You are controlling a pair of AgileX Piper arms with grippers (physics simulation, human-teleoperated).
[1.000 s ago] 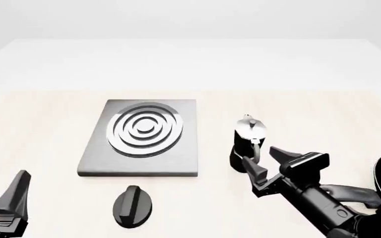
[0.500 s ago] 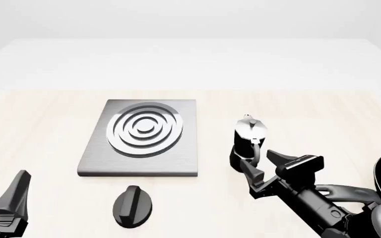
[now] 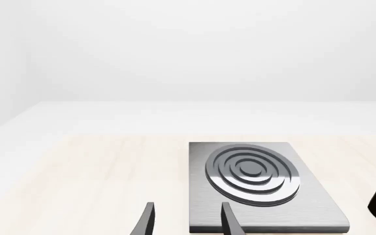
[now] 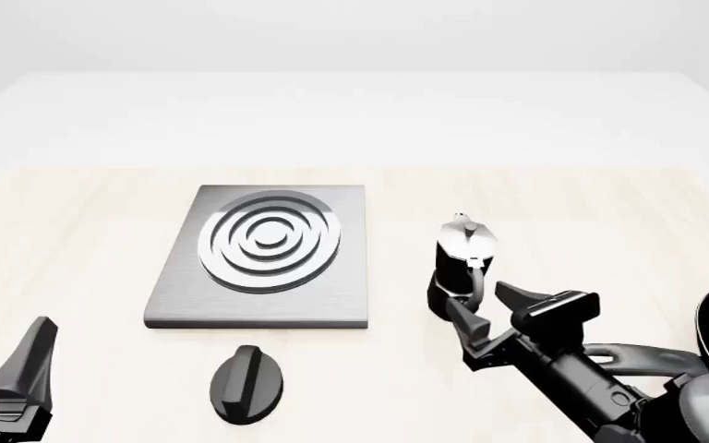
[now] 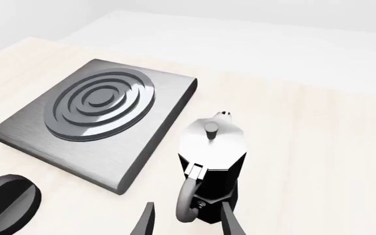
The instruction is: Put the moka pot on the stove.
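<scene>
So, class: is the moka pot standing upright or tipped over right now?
Upright. The moka pot stands on its base on the table, lid knob on top, beside the stove, not on it.

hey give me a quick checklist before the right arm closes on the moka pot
1. Pot upright on the table, right of the stove: ok.
2. Right hand open: ok, fingers spread in the front and right wrist views.
3. Handle between the fingers: cannot tell; in the right wrist view the fingertips sit either side of the handle, but how deep is unclear.
4. Burner free to receive the pot: ok, nothing on the rings.
5. Path from pot to stove: ok, only bare table between them; the knob lies nearer the camera.
6. Left hand out of the way: ok, low at the front left corner.
</scene>
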